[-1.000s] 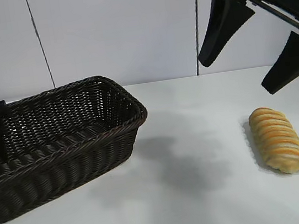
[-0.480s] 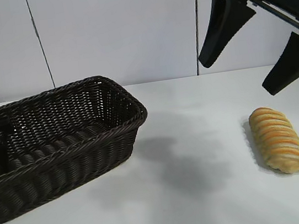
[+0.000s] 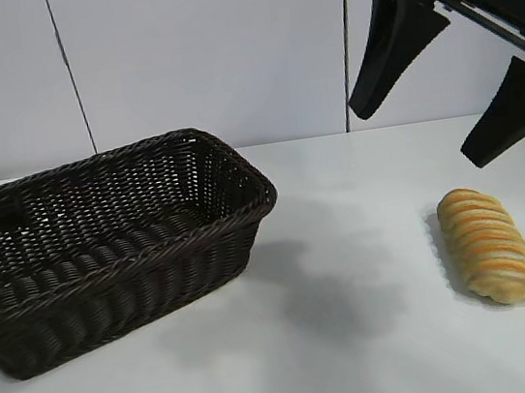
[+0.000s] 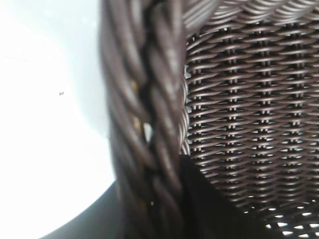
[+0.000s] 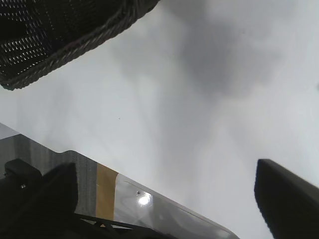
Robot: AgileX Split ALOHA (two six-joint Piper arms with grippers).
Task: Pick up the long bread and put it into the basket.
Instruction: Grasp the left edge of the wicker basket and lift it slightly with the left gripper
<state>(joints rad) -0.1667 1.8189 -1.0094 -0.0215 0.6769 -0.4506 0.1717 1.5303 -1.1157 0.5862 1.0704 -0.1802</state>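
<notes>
bread waited on the right of the white table (image 3: 365, 368) as the right gripper (image 3: 452, 82) hung above and a little behind it, jaws spread wide and holding nothing. the long bread (image 3: 488, 245) lay flat with one end toward the camera, well apart from the basket (image 3: 135, 260), which sat at the left with no load visible in the part that showed. the left gripper (image 4: 149, 219), out of the exterior view, appeared in its own wrist view to be closed across the basket's braided rim, a dark finger (image 4: 204, 209) pressed against the inside of the weave. the step in hand looked to be the left gripper's moving of the basket, with nothing of the task yet done. a good pick would likely have meant bringing the open jaws straight down over the loaf's middle, set across its narrow width rather than along its length, so the ridged crust sat evenly between the pads. closing gently seemed wise, as the loaf looked soft enough to dent. lifting well above the rim before crossing to the basket would have kept the bread from snagging on the wicker.
</notes>
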